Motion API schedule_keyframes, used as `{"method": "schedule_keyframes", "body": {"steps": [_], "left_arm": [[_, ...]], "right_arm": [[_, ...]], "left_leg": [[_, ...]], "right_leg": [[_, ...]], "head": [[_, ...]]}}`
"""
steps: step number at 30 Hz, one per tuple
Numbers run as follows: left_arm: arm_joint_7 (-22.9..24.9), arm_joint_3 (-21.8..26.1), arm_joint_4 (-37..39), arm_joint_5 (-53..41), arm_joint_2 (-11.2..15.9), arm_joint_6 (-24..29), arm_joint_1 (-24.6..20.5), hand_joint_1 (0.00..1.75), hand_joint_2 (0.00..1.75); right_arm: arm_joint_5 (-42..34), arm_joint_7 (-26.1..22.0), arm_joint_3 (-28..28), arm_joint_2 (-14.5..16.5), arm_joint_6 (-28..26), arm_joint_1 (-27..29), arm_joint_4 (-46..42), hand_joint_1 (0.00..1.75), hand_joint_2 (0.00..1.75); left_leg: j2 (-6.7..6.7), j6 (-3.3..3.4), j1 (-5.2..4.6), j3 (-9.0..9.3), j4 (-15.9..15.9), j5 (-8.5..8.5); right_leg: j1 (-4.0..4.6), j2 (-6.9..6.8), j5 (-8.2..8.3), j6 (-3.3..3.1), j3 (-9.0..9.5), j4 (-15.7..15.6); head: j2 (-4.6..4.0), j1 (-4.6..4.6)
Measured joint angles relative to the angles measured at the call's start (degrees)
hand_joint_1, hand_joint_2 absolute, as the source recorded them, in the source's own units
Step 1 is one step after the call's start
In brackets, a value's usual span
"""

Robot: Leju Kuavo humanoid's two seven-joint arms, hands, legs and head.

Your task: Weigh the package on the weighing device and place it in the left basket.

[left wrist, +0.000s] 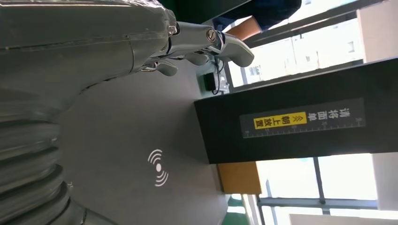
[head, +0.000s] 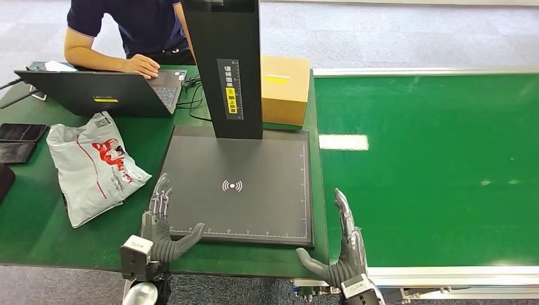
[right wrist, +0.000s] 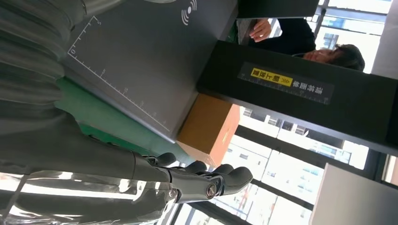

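A white plastic-bag package [head: 92, 166] with red print lies on the green table, left of the weighing device. The device is a dark grey platform [head: 254, 203] with a wireless mark [head: 232, 185] and a black upright column [head: 224, 63] at its back; the platform [left wrist: 141, 140] [right wrist: 141, 56] has nothing on it. My left hand [head: 160, 225] rests at the platform's near left corner, fingers apart, holding nothing; the package is just to its left. My right hand [head: 342, 251] stands empty with fingers apart at the platform's near right corner.
A brown cardboard box [head: 285, 89] stands behind the platform to the right of the column. A person's arm [head: 114, 60] rests on a black laptop [head: 108, 92] at the back left. Dark phones [head: 19, 140] lie at the left edge. A green conveyor belt [head: 432, 165] runs on the right.
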Motion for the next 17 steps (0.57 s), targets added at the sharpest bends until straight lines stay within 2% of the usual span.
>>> {"method": "schedule_keyframes", "body": {"steps": [8, 17], "left_arm": [[0.00, -2.89, 0.03, -0.84, -0.01, 2.59, -2.18, 0.00, 1.75], [0.00, -3.56, 0.05, -2.23, -0.43, 3.77, -2.45, 0.00, 1.75]], "right_arm": [[1.61, 0.00, 0.55, 1.04, -1.59, -0.21, 0.63, 0.00, 1.75], [4.22, -0.01, 0.57, 2.82, 1.21, -0.23, 0.80, 0.00, 1.75]], "left_leg": [[0.00, 0.00, 0.00, 0.03, 0.00, 0.01], [0.00, 0.00, 0.00, 0.02, 0.00, 0.00]], "right_leg": [[0.00, 0.00, 0.01, 0.00, 0.02, 0.00], [0.00, 0.00, 0.00, -0.01, 0.02, 0.01]], "head": [[0.00, -0.01], [0.00, -0.01]]}}
